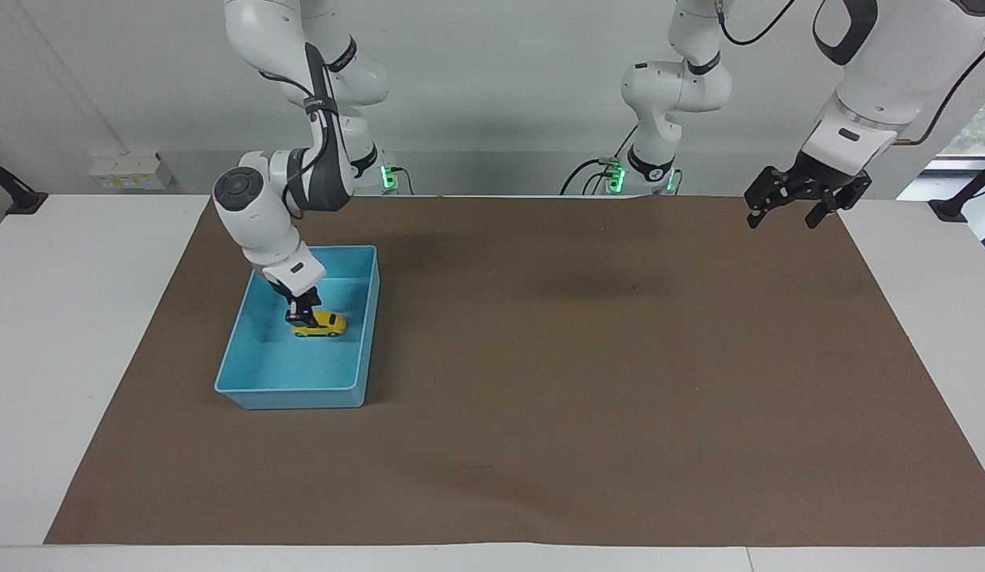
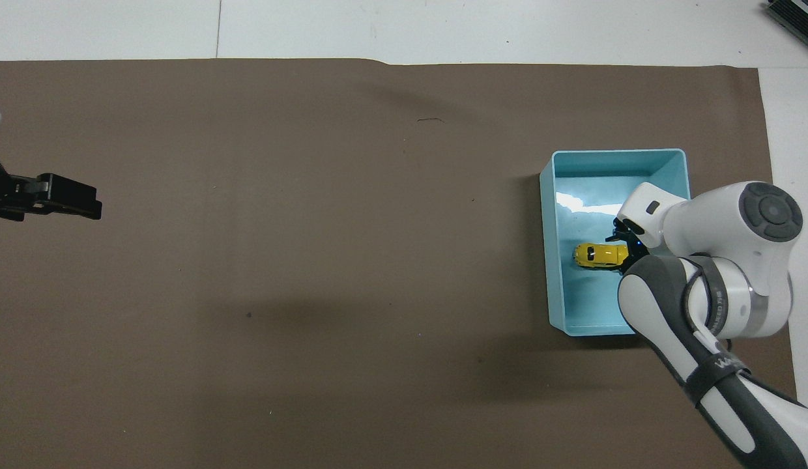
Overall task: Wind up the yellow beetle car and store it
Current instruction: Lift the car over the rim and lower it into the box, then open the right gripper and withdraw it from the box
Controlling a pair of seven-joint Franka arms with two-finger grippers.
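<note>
The yellow beetle car (image 1: pixel 321 323) sits low in the blue bin (image 1: pixel 246 373), at or just above its floor; it also shows in the overhead view (image 2: pixel 594 255), inside the bin (image 2: pixel 550 260). My right gripper (image 1: pixel 303 314) reaches down into the bin and is letting go of the end of the car toward the right arm's end of the table; in the overhead view (image 2: pixel 622 251) the wrist hides part of the fingers. My left gripper (image 1: pixel 782 216) is open and empty, and waits in the air over the mat's edge at the left arm's end (image 2: pixel 91 202).
A brown mat (image 1: pixel 588 381) covers most of the white table (image 1: pixel 79 318). The blue bin stands on the mat toward the right arm's end. The bin's walls rise around the car and the right gripper.
</note>
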